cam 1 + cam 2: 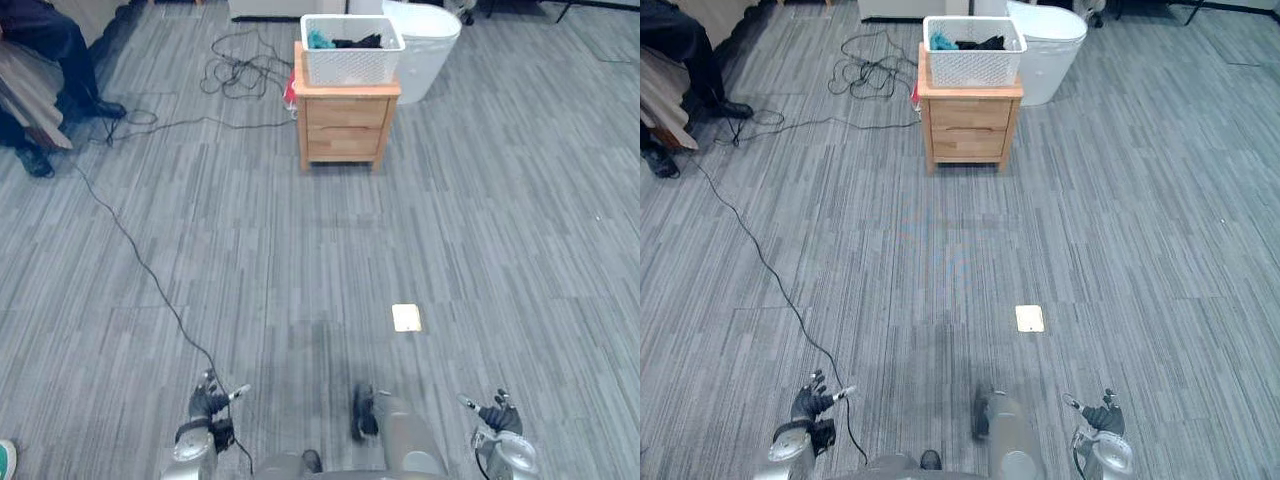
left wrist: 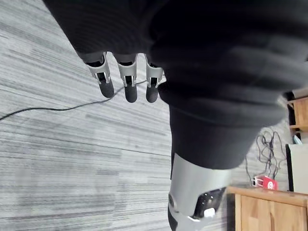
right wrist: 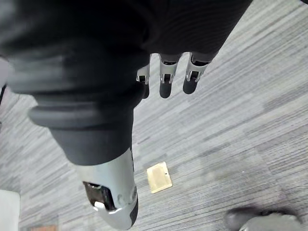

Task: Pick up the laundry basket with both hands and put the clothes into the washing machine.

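The laundry basket [image 1: 352,55], white and perforated, sits at the top centre of the eye views on a small wooden cabinet [image 1: 345,125] with drawers. Dark and teal clothes [image 1: 345,41] lie inside it. Just behind and to the right of the basket stands a white rounded tub [image 1: 430,50], touching or nearly touching the cabinet; it may be the washing machine, though I cannot tell for sure.

A wide stretch of grey carpet, with a brass floor plate [image 1: 406,318] in the middle of it, separates the basket from the robot. The left hand [image 1: 208,400] hangs at the lower left and the right hand [image 1: 498,414] at the lower right. Both are well away from the basket, their fingers [image 2: 126,86] loosely extended and empty. A seated person [image 1: 50,50] shows at the upper left.

The step in hand looks like the approach, with no pickup yet begun. The next move calls for walking straight up to the cabinet, then raising both hands to opposite sides of the basket rim.
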Controlling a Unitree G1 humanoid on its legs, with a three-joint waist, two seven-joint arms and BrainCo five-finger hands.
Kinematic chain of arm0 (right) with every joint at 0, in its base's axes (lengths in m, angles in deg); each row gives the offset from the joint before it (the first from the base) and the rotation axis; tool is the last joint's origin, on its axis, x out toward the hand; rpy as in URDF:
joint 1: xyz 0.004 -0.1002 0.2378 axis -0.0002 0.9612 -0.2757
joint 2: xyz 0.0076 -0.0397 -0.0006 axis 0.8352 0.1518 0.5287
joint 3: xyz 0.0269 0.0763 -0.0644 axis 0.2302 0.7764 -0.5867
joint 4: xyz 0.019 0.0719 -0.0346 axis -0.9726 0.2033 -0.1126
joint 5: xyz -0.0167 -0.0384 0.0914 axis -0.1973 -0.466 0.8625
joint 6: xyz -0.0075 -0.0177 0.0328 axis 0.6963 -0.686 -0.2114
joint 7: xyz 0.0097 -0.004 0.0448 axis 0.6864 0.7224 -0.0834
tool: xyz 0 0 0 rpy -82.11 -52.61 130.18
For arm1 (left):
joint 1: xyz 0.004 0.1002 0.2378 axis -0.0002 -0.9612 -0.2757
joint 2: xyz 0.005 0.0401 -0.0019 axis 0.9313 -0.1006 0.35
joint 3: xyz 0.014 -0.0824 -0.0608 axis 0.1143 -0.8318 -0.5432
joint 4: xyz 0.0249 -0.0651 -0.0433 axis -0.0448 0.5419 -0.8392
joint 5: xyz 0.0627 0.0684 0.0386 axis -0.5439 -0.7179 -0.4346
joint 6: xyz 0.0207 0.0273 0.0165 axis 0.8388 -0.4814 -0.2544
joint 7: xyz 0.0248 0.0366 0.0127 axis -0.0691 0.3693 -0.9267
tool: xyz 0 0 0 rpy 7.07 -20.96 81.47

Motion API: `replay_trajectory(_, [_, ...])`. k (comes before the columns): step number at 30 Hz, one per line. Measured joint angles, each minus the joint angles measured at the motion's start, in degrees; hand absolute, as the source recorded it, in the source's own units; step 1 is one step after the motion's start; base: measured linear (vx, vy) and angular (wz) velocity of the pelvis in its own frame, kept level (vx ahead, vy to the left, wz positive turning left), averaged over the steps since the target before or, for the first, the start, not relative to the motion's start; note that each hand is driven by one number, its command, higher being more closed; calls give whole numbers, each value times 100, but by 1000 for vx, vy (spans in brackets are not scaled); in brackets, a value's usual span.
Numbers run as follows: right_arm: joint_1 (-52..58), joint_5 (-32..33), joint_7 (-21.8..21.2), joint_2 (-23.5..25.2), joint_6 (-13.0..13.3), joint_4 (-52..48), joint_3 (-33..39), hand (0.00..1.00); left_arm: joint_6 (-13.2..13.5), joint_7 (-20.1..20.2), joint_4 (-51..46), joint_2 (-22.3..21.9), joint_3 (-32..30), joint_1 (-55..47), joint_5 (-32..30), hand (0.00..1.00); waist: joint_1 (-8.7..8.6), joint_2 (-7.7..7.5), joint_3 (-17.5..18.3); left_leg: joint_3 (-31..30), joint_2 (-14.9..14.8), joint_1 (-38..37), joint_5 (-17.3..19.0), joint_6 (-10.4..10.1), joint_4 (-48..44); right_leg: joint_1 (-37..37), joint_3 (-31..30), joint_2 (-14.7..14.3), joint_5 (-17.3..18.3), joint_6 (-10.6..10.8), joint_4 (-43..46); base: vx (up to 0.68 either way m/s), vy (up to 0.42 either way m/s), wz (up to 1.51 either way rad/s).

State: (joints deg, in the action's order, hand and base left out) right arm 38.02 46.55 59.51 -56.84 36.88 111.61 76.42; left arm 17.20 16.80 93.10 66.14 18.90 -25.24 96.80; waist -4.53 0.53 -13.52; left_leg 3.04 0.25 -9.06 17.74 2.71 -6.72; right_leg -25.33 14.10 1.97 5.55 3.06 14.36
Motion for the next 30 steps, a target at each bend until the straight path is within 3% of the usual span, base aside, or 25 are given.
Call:
replay_trajectory(1, [12, -1, 13, -2, -1, -52, 0, 0, 9, -16, -32, 13, 0, 27, -1, 0, -72, -154, 10, -112, 38, -200, 80, -206, 75, -69, -33, 11, -403, -83, -369, 561, -92, 70])
replay_trajectory(2, [33, -1, 25, -5, -1, -115, 2, 0, 11, -28, -37, 9, 4, 9, -2, 0, -106, -175, 16, -156, 27, -308, 153, -329, 73, -125, -76, 15, -705, -279, -306, 740, -173, 55])
replay_trajectory(3, [104, -5, 46, -19, 7, -322, 4, 0, 12, -36, -35, -42, 6, -26, -6, 0, -112, -109, 64, -184, -135, -427, 228, -483, -67, -225, -74, -23, -1156, -793, 207, 751, -216, 24])
replay_trajectory(4, [54, -5, 55, -14, 19, -462, -3, 0, 22, -42, -46, -72, -5, -24, -8, 0, -96, 26, 61, -152, -283, -298, 210, -583, -436, -288, -5, -103, -841, -875, 561, 637, -186, 10])
replay_trajectory(5, [24, -8, 58, 6, 24, -524, -14, 0, 22, -49, -46, -86, -15, -22, -7, 0, -82, 56, 42, -84, -335, -201, 131, -750, -785, -260, 7, -135, -654, -905, 724, 657, -218, -3])
replay_trajectory(6, [32, -9, 58, 49, 16, -679, -91, 0, 21, -68, -61, -184, -103, -92, -5, 0, -81, 118, 5, 73, -464, 80, -174, -1111, -1935, 45, 20, -225, -337, -981, 847, 693, -213, -5])
replay_trajectory(7, [77, -9, 32, 59, 18, -891, -250, 0, 21, -76, -176, -324, -198, -253, -2, 0, -63, 182, -24, 117, -736, 585, -927, -1106, -3584, 578, -2, -370, -82, -1055, 748, 693, -213, -7])
replay_trajectory(9, [160, -6, -22, 157, 90, -1205, -431, 0, 43, -30, -379, -428, -249, -416, -4, 0, 16, 205, -35, 370, -1212, 1298, -936, -964, -5577, 1373, -52, -581, 182, -1176, 551, 629, -161, -12])
replay_trajectory(11, [227, 2, -24, 304, 203, -1356, -476, 0, 44, 42, -509, -510, -281, -409, -4, 0, 235, 72, -68, 694, -1469, 2124, -711, -597, -6576, 2129, -251, -600, 501, -1135, 270, 605, -141, -19])
replay_trajectory(13, [231, 2, -25, 323, 192, -1354, -518, 0, 34, 43, -515, -591, -281, -420, -4, 0, 357, 71, -47, 852, -1517, 2865, -609, -463, -6275, 2612, -347, -608, 609, -1082, -101, 495, -79, -18])
replay_trajectory(15, [240, 1, -25, 340, 165, -1362, -544, 0, 14, 47, -520, -628, -281, -447, -7, 0, 426, 58, -53, 1087, -1404, 3305, -535, -401, -5155, 3055, -487, -604, 656, -1024, -465, 516, 2, -24])
replay_trajectory(17, [231, -2, -23, 312, 130, -1370, -552, 0, 2, 43, -551, -674, -274, -550, -10, 0, 546, 44, -54, 1104, -1090, 3438, -586, -475, -3427, 3408, -693, -546, 773, -960, -707, 554, 63, -46])
replay_trajectory(18, [219, -6, -22, 271, 117, -1347, -538, 0, -8, 39, -557, -718, -268, -619, -9, 0, 583, 39, -39, 1038, -858, 3368, -811, -751, -2057, 3611, -847, -508, 897, -852, -839, 529, 126, -70])
replay_trajectory(19, [220, -13, -11, 238, 106, -1244, -492, 0, -27, 35, -546, -738, -266, -692, -11, 0, 580, 31, 18, 882, -685, 3304, -1014, -756, -1098, 3759, -1004, -485, 1094, -725, -891, 533, 155, -70])
replay_trajectory(20, [199, -16, -10, 235, 101, -1195, -483, 0, -29, 36, -528, -719, -270, -717, -14, 0, 580, 65, 74, 769, -611, 3318, -1304, -581, -1102, 3836, -1108, -444, 1231, -673, -841, 588, 203, -78])
replay_trajectory(21, [220, -52, -15, 269, 88, -1102, -499, 0, -41, 38, -479, -672, -289, -783, -17, 0, 583, -132, 246, 715, -456, 3315, -1688, -293, -1309, 3818, -1317, -221, 1480, -498, -603, 681, 221, -82])
replay_trajectory(22, [261, -76, -14, 286, 80, -1098, -494, 0, -38, 33, -485, -684, -281, -831, -13, 0, 600, -247, 345, 868, -393, 3286, -1663, -75, -1588, 3657, -1435, -14, 1616, -257, 25, 712, 225, -77])
replay_trajectory(23, [276, -84, -13, 303, 74, -1101, -493, 0, -39, 35, -484, -683, -253, -824, -12, 0, 586, -299, 365, 950, -354, 3217, -1482, -32, -1721, 3465, -1468, 88, 1622, -222, 558, 726, 230, -56])
replay_trajectory(24, [280, -142, -13, 339, 62, -1099, -484, 0, -33, 39, -485, -674, -195, -815, -12, 0, 562, -387, 370, 1076, -284, 3026, -1231, -2, -1821, 3130, -1484, 203, 1513, -31, 1570, 705, 237, -33])
replay_trajectory(25, [371, -237, -8, 408, 53, -1108, -488, 0, -45, 33, -473, -621, -13, -775, -9, 0, 483, -452, 367, 1151, -166, 2598, -851, 90, -1873, 2420, -1460, 459, 749, 573, 3494, 817, 257, -20])
replay_trajectory(27, [444, -276, -14, 450, -3, -1109, -560, 0, -49, 21, -464, -617, 125, -682, -9, 0, 438, -426, 347, 1166, -121, 1917, -468, 145, -1882, 1765, -1352, 662, 788, 372, 5083, 709, 163, -14])
replay_trajectory(29, [461, -295, -21, 495, -2, -1141, -693, 0, -49, 18, -459, -616, 125, -652, -9, 0, 389, -284, 323, 1193, -224, 1140, -272, 117, -1572, 1278, -1101, 663, 1002, 10, 5337, 446, 43, -26])
replay_trajectory(30, [456, -306, -23, 495, 1, -1192, -762, 0, -41, 19, -461, -615, 123, -597, -8, 0, 371, -213, 313, 1195, -301, 863, -222, 49, -1389, 1006, -893, 642, 1072, -39, 5156, 607, 0, -8])
